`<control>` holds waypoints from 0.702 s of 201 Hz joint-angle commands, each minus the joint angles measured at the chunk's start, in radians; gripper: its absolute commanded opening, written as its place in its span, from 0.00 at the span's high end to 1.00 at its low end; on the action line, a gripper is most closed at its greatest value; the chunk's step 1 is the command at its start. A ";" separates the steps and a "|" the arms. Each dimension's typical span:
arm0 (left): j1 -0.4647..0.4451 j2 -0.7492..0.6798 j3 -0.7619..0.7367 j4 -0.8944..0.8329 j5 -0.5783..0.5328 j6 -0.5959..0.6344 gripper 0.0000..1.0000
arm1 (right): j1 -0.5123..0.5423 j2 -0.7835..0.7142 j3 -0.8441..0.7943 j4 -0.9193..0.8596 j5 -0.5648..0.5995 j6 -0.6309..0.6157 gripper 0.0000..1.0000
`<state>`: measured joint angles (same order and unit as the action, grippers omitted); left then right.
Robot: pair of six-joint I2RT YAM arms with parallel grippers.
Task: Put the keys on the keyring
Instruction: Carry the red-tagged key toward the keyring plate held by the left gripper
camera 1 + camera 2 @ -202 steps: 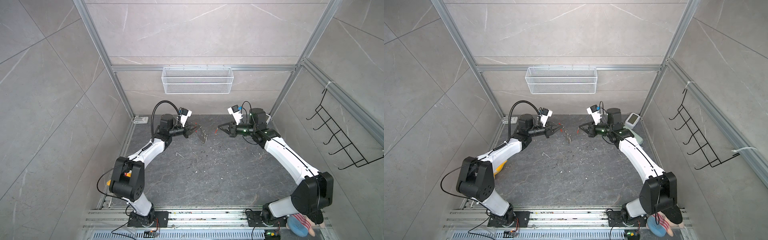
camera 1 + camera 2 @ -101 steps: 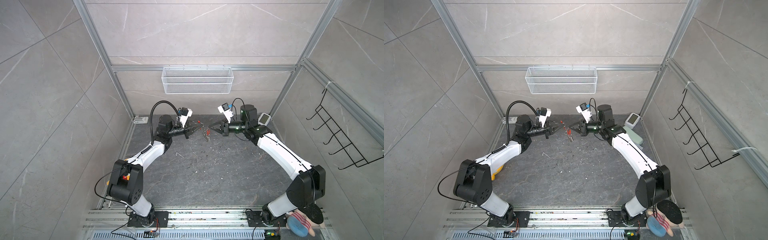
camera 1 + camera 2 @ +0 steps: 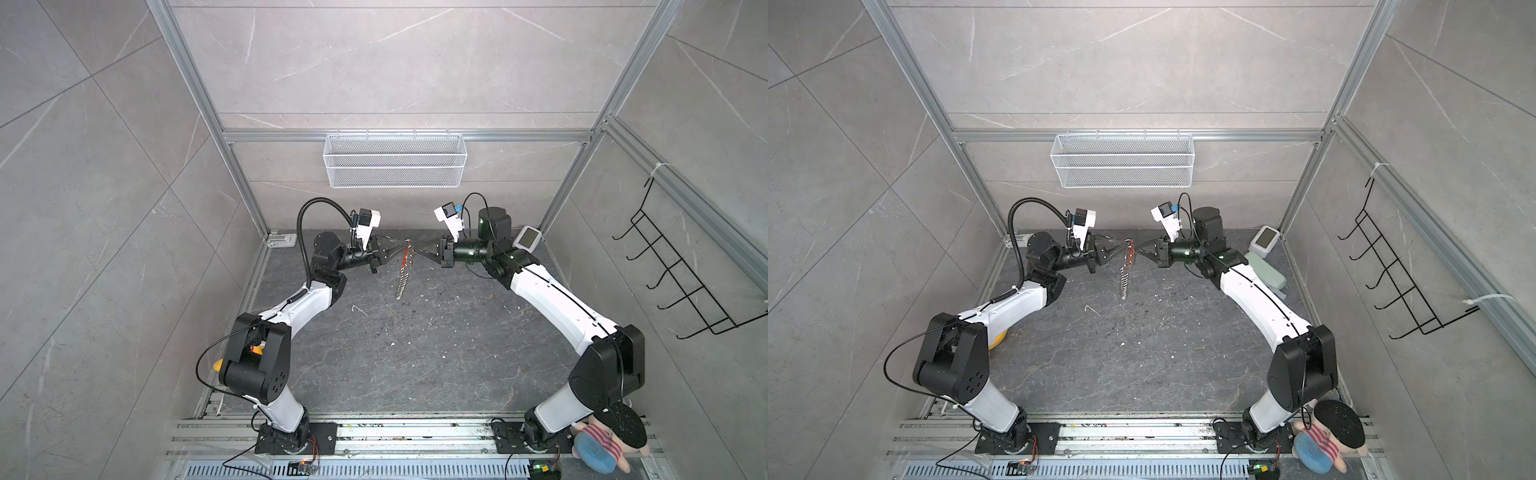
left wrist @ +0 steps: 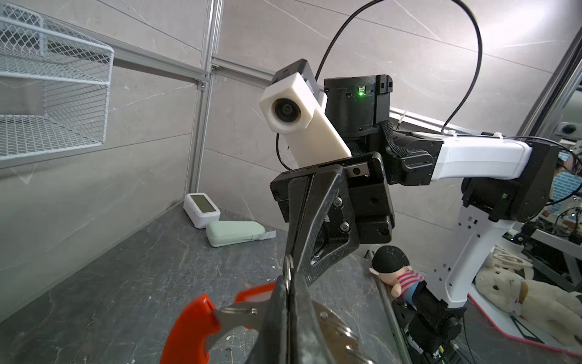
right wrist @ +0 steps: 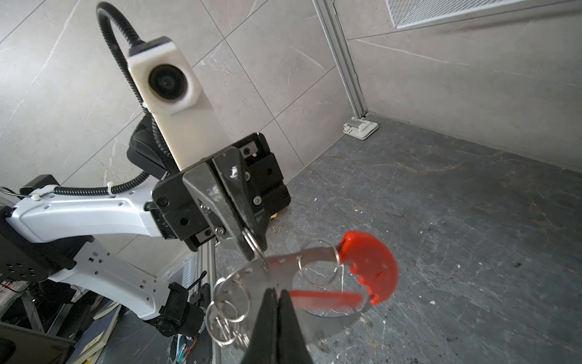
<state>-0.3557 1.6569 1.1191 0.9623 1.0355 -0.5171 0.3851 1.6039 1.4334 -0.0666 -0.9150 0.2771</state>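
L gripper (image 3: pixel 400 248): shut tight, nipping one of the silver loops (image 5: pixel 252 242) on the keyring (image 3: pixel 404 272); raised above the table (image 3: pixel 415 365), tips pointing toward mid-scene.
R gripper (image 3: pixel 420 252): shut as well, tip-to-tip w/ L gripper and just beside it; pinching the red tag of the keys (image 5: pixel 326 298).
Keys: seen edge-on and blurred in R wrist view, jutting from R tips across the hoop's opening. Metal key too small to make out. Contact w/ the band (image 5: pixel 315 255): cannot tell.
Keyring: hanging from L grip, off the table, edge-on in both top views as a thin vertical streak below the two sets of tips.
Band: grey metal arc, punched w/ small holes, fringed w/ more loops bunched on the side nearer L arm.
Red strip (image 5: pixel 370 266): curved, fixed to the band on the side away from L grip; also close-up in L wrist view (image 4: pixel 189 327).
Table: dark grey, stone-look, flecked w/ small white bits.
Back wall: white mesh basket (image 3: pixel 395 166), above and behind both grippers.
Rear R corner: white display unit (image 3: pixel 1266 240), pale green case (image 3: pixel 1266 272) just beside it.
R wall: black hook rack (image 3: pixel 685 282).
Near R arm base: plush doll (image 3: pixel 602 440), striped top, dark hair.
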 commanded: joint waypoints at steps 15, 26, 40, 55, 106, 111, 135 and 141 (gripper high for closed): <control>0.000 0.011 0.045 0.136 0.027 -0.078 1.00 | 0.002 -0.040 0.001 0.055 0.016 0.022 1.00; 0.000 0.013 0.044 0.135 0.026 -0.077 1.00 | 0.002 -0.048 -0.002 0.052 0.019 0.018 1.00; 0.000 0.011 0.045 0.125 0.026 -0.065 1.00 | 0.002 -0.054 -0.003 0.041 0.024 0.008 1.00; 0.000 0.008 0.047 0.089 0.019 -0.038 1.00 | 0.001 -0.058 -0.001 0.032 0.021 0.004 1.00; -0.006 -0.020 0.048 -0.067 0.010 0.075 1.00 | 0.028 -0.043 0.049 -0.046 0.042 -0.051 1.00; -0.006 -0.022 0.048 -0.071 0.010 0.079 1.00 | 0.033 -0.039 0.057 -0.061 0.050 -0.059 1.00; -0.008 -0.028 0.048 -0.087 0.011 0.092 1.00 | 0.047 -0.021 0.095 -0.124 0.104 -0.100 1.00; -0.008 -0.029 0.048 -0.091 0.011 0.096 1.00 | 0.048 -0.016 0.106 -0.143 0.121 -0.112 1.00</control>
<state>-0.3595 1.6798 1.1217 0.8627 1.0496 -0.4763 0.4202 1.5749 1.4754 -0.1246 -0.8570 0.2321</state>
